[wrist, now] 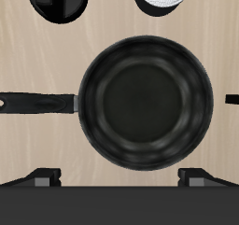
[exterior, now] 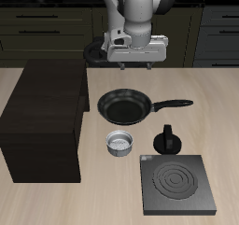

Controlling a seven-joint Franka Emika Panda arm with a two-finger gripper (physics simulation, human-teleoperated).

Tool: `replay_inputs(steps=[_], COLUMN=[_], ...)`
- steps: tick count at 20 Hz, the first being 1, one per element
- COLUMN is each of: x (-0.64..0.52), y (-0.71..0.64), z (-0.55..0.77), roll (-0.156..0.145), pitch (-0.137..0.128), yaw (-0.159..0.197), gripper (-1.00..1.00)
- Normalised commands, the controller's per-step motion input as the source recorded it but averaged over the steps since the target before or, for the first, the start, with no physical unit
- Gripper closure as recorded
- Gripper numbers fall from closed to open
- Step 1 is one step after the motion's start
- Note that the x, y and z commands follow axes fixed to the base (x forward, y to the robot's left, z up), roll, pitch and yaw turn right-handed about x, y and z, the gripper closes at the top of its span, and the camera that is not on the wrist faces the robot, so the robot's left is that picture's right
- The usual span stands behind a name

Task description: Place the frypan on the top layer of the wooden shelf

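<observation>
The frypan (exterior: 124, 106) is seen resting flat on the table (exterior: 215, 98), near the middle, with its long handle laid along the tabletop away from the wooden shelf (exterior: 47, 117); the shelf is set just beside the pan and apart from it, and its flat top is shown bare. The gripper (exterior: 136, 68) is held above the pan's far rim, clear of it; in the wrist view the pan (wrist: 145, 100) is seen beyond the two fingertips (wrist: 42, 175), and the jaws are spread wide and nothing is gripped. A small grey pot (exterior: 121, 143) is placed nearer the front edge; a black stove plate (exterior: 176, 185) lies nearest the front, and a black knobbed object (exterior: 167, 139), possibly a lid, is seen behind it.
</observation>
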Motion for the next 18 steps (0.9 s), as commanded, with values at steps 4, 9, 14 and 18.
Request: replay_inputs(steps=[4,9,14,18], x=[0.06,0.09,-0.01,-0.02], y=[0.02,0.04,0.10,0.08], z=[-0.27,-0.38,-0.23,-0.22], roll=[-0.013,-0.018,0.015,0.001], pitch=[0.021,0.029,0.009,0.014], yaw=[-0.006,-0.003,0.037,-0.007], gripper=[-1.00,-1.00,-1.00,-1.00])
